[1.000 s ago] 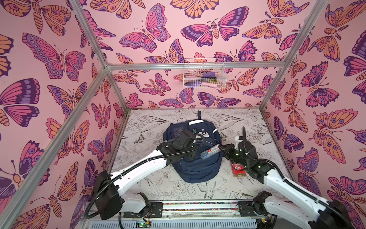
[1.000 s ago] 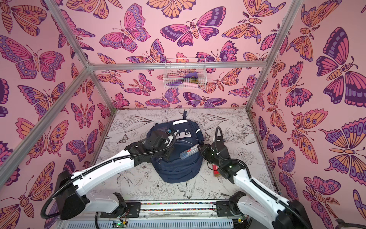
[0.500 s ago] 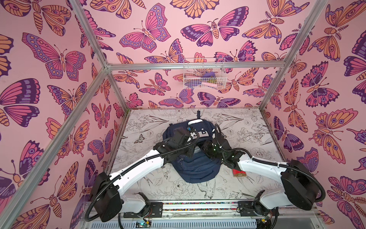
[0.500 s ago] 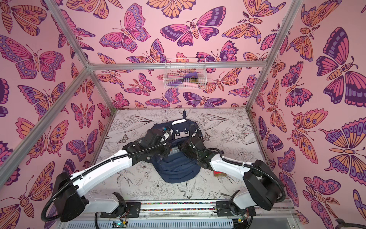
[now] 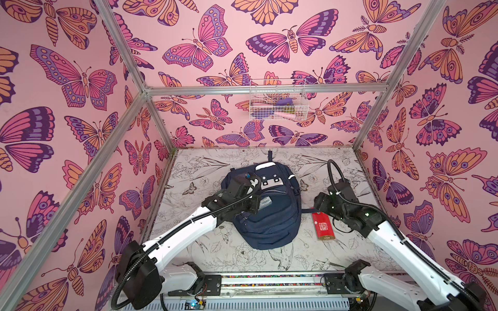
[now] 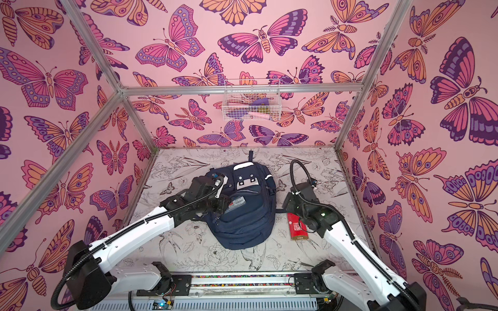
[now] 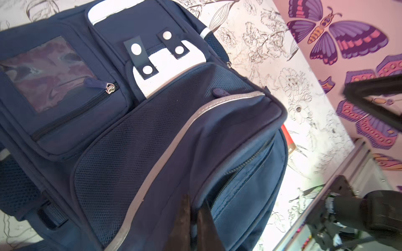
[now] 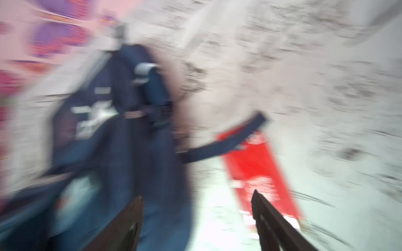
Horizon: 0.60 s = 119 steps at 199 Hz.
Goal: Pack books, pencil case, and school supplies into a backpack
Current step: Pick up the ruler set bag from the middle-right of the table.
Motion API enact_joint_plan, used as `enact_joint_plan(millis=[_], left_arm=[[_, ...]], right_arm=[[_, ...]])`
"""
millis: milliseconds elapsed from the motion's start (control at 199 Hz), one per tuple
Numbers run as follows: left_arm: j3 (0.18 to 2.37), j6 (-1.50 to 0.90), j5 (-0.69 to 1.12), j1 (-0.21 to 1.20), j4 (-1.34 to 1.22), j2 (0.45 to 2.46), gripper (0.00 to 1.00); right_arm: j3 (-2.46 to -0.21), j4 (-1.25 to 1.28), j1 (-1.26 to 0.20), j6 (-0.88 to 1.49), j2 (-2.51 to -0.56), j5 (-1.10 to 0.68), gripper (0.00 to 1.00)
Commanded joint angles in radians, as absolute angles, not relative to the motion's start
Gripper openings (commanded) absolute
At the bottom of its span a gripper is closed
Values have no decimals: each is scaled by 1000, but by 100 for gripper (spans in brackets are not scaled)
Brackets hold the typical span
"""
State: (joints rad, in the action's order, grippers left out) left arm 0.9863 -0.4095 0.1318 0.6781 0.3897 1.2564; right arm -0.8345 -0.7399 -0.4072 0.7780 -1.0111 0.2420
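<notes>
The left gripper (image 7: 196,214), jaws pressed together, pinches a front-pocket lip of the large navy-blue fabric backpack (image 5: 272,223), which lies centred on the floral-printed tabletop (image 5: 194,242). The right gripper (image 8: 195,208), jaws spread and empty, hovers just right of the bag, near a flat red packet (image 5: 322,225).

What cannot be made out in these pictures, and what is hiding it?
- Right wrist view: motion blur smears the red packet print.
- Both top views: wire basket contents too small.
- Contents of the backpack: mostly hidden by its fabric.
- Left wrist view: left gripper cut off by the picture's edge.
</notes>
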Motion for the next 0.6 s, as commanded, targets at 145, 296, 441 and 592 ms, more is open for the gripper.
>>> enact_joint_plan(millis=[145,296,441,592], left_arm=[[959,-528,187,628,391,1222,0],[958,-551,232,606,390,1232,0],[965,-555,250,592,390,1239,0],[968,-554,268,585,390,1253,0]], right_arm=[[-787,-891,-370,675,-1217,147,67],[-750,-811,-433,697,-1294,109,51],[-726,-775,-448,717,-1344,92,37],[-721,-731,-478,718,-1405,90,35]])
